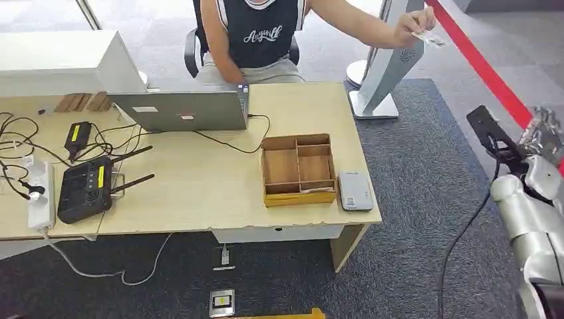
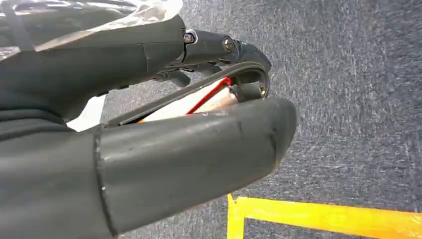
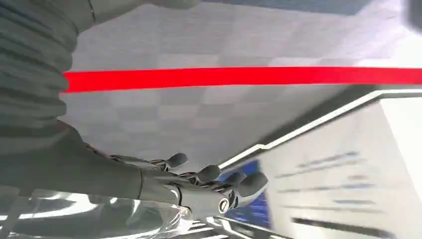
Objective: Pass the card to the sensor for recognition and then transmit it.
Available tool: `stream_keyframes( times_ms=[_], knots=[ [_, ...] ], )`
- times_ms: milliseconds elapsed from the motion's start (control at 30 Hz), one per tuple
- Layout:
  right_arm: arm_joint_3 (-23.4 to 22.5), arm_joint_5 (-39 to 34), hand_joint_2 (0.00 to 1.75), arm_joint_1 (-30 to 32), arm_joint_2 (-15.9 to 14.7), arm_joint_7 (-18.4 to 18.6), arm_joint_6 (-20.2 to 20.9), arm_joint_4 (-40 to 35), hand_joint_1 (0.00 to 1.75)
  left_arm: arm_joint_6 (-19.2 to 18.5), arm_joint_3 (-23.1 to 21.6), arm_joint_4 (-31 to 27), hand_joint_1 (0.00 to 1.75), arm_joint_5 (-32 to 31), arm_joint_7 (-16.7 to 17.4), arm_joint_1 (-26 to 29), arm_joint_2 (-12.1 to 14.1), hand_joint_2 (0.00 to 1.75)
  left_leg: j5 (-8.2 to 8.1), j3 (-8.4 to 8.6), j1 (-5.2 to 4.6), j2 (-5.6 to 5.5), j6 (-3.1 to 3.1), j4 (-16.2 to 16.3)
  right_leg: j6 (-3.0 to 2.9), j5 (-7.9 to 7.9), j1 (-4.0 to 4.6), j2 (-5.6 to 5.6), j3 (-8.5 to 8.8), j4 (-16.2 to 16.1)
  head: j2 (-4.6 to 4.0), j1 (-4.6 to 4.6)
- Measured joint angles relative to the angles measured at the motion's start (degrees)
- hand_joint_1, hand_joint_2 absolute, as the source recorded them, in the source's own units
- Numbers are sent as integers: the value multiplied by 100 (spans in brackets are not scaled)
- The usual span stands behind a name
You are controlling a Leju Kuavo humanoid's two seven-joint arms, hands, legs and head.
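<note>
The robot's right hand is raised at the far right of the head view, beyond the tabletop's end and over the carpet; in the right wrist view its dark fingers lie stretched out side by side with nothing between them, so it reads as released and empty. The left hand shows in its own wrist view, hanging over the grey carpet near a yellow floor marking; a pale strip with a red line sits in the gap behind the thick thumb, and whether that is a held object or part of the hand cannot be told, so its state is left open.

The card is pinched in the person's hand, held up beside the white standing kiosk and well apart from the robot's right hand. The grey reader, taken to be the sensor, lies flat on the tabletop just beside the wooden divided tray.

Judged from this, the card is with the person and the robot carries nothing on its right side, which fits either a handover completed or one about to start; the pictures alone do not settle which.

The card is small and blurred, its face unreadable. The right hand is cut by the frame edge in the head view, and the right wrist picture is smeared on its far side
</note>
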Motion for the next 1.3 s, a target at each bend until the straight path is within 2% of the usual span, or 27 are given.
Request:
stream_keyframes(
  times_ms=[33, 100, 133, 200, 567, 700, 1100, 1300],
  knots=[
    [88, -35, 175, -48, 13, -78, 21, -45, 0, 0, -2, 0, 0, -2, -9, -1, 0, 0, 0, -1, 0, 1, 0, 0, 0, 0, 0, 1, -3, 1, 0, 2],
    [593, -151, 175, -374, 138, -476, 233, -292, 0, -52, -15, 0, 0, -41, -30, -9, 0, 0, 4, 1, 1, 7, -4, 0, -2, 2, 4, 4, -6, 2, 0, 0],
    [1385, -2, 175, -805, 361, -555, 339, -546, 0, -59, -98, 0, 0, -98, -61, -7, 11, 0, 14, 2, 6, -8, -9, 1, -4, 3, 8, -5, -9, 3, 0, -4],
    [2002, -6, 175, -1024, 470, -546, 323, -710, 0, -59, -146, 0, 0, -101, -70, 4, 15, 0, 15, -3, 11, -15, -9, 1, -4, 3, 10, -14, -9, 1, 0, 0],
    [2594, 191, 175, -1162, 525, -581, 301, -780, 0, -61, -227, 0, 0, -173, -26, 18, 52, 0, 13, -4, 11, -9, -7, 1, -4, 3, 10, -12, -10, 0, 0, 0],
    [2850, 341, 175, -1289, 673, -620, 111, -752, 0, -85, -282, 0, 0, -219, 35, 17, 85, 0, 14, -2, 12, -8, -8, 1, -6, 4, 16, -11, -10, 1, 0, -2],
    [3470, 186, 175, -1501, 1528, -953, -475, -207, 0, -103, -442, 0, 0, -264, 42, 21, 160, 0, 16, -3, 17, -6, -11, 1, -8, 5, 22, -9, -13, 3, 0, 0],
    [3599, 90, 175, -1573, 1784, -979, -590, 40, 0, -103, -518, 0, 0, -254, 24, 26, 181, 0, 16, -4, 17, -7, -11, 2, -8, 5, 21, -9, -14, 1, 0, 0]
  ],
)
